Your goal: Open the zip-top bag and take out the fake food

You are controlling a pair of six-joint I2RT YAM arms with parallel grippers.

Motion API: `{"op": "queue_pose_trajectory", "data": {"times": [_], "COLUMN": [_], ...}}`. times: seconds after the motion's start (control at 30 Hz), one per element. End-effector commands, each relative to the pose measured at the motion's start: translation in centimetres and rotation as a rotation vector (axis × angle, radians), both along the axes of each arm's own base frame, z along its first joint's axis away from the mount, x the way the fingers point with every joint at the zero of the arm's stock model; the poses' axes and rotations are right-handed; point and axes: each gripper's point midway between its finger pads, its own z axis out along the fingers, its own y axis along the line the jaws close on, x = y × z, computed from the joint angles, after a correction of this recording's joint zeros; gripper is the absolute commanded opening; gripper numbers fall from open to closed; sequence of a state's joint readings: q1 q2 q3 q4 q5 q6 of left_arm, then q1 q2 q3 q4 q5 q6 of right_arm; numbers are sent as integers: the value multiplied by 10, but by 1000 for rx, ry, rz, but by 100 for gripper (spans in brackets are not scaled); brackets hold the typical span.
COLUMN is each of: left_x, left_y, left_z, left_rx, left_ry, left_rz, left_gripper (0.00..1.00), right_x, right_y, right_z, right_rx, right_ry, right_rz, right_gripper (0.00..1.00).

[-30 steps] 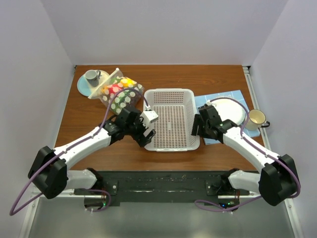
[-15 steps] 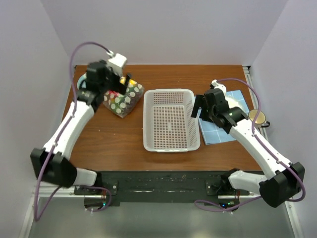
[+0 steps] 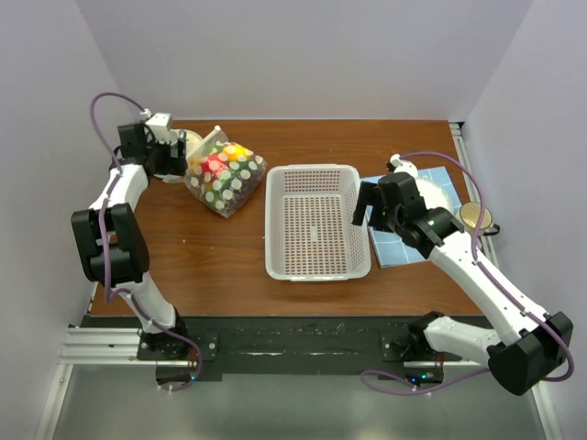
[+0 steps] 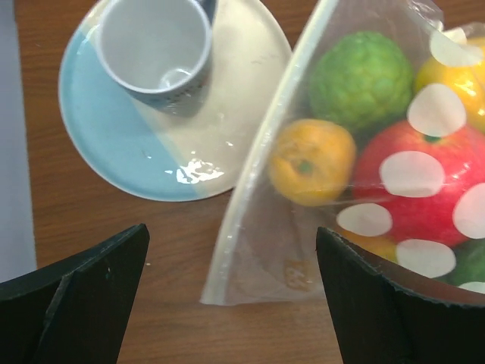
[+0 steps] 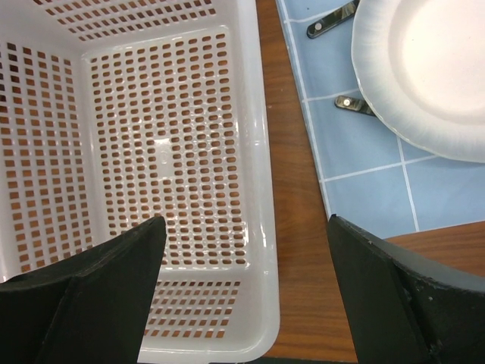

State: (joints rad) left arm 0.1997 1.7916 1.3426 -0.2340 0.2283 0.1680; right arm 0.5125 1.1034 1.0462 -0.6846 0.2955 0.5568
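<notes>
1. Brown wooden desk (image 3: 202, 266), closed in by white walls, with two arms bolted at its near edge.
2. Far left on the desk lies the bag (image 3: 225, 179), clear with pale dots, left of the white perforated basket (image 3: 316, 220) and apart from it.
3. Inside the bag sits the fake food (image 3: 218, 167): a green fruit (image 4: 360, 76), an orange (image 4: 311, 161), a red one (image 4: 413, 186) and a yellow one (image 4: 455, 83) show through the plastic.
4. One long edge strip of the bag overlaps the rim of a blue-and-cream saucer (image 4: 227, 114); I cannot tell whether that strip is sealed.
5. On the saucer stands a grey cup (image 4: 155, 42), upright.
6. Reaching to the far left corner, the left arm (image 3: 124, 188) hangs its jaws above the bag's corner and the saucer's near rim. The left jaws are spread wide and grasp nothing.
7. Beside the basket, the right arm (image 3: 477, 275) hangs its jaws over the basket's right wall and the bare strip of desk next to it. The right jaws are also released and empty.
8. Right of the basket lies a blue mat (image 5: 356, 174) carrying a white plate (image 5: 432, 68), with cutlery (image 5: 333, 19) showing at the plate's rim.
9. Near the desk's right edge stands a tan mug (image 3: 475, 215).
</notes>
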Motion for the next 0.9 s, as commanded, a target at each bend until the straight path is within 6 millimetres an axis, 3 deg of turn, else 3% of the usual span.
{"op": "queue_pose_trajectory", "data": {"times": [0.0, 0.2, 0.27, 0.47, 0.73, 0.77, 0.8, 0.83, 0.87], "left_x": [21, 26, 27, 31, 33, 33, 32, 32, 31], "left_y": [18, 12, 14, 13, 30, 32, 33, 34, 34], "left_z": [23, 3, -8, -27, -28, -29, -31, -35, -39], "left_rx": [-69, -166, -207, -277, -254, -255, -261, -277, -286], "left_ry": [-125, -113, -93, -66, -81, -83, -81, -73, -66], "left_rz": [-8, -62, -57, -50, -3, -1, 2, 2, 5], "left_gripper": [97, 76, 73, 75, 78, 74, 64, 36, 23], "right_x": [0, -4, -6, -9, -11, -11, -11, -11, -10], "right_y": [7, 7, 6, 3, 3, 3, 3, 3, 3], "right_z": [1, -5, -5, -2, -3, -3, -3, -2, -1], "right_rx": [21, 24, 21, 17, 22, 23, 21, 24, 24], "right_ry": [-20, -9, -6, -16, -16, -17, -17, -19, -20], "right_rz": [30, 37, 39, 34, 36, 36, 35, 34, 34], "right_gripper": [91, 91, 91, 91, 91, 90, 90, 90, 90]}}
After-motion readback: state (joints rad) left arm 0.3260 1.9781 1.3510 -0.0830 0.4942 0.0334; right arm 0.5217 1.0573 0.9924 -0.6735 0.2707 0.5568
